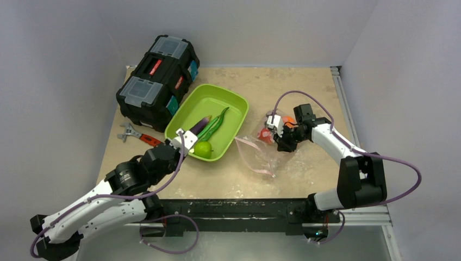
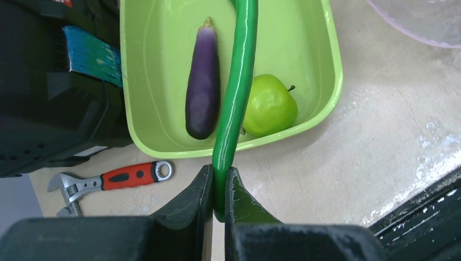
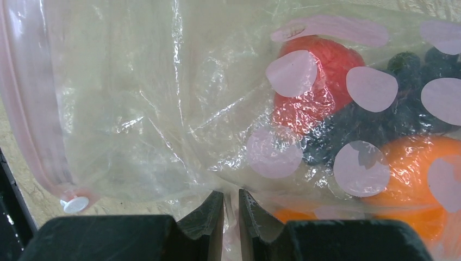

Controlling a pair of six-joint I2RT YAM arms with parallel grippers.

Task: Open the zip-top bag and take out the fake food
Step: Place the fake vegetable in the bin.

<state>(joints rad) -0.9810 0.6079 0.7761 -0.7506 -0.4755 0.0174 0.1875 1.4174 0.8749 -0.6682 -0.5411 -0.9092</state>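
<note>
Teamwork, it seems: the left gripper clenches the long green pod over the green tray, beside the eggplant, likely to drop it there. The right gripper pinches the bag on the table, probably steadying it; a red piece and an orange piece lie inside.

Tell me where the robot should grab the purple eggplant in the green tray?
Probably across its slimmer half near the stem, coming down from above: the long eggplant lies flat in the tray, whose walls block a sideways reach.
</note>
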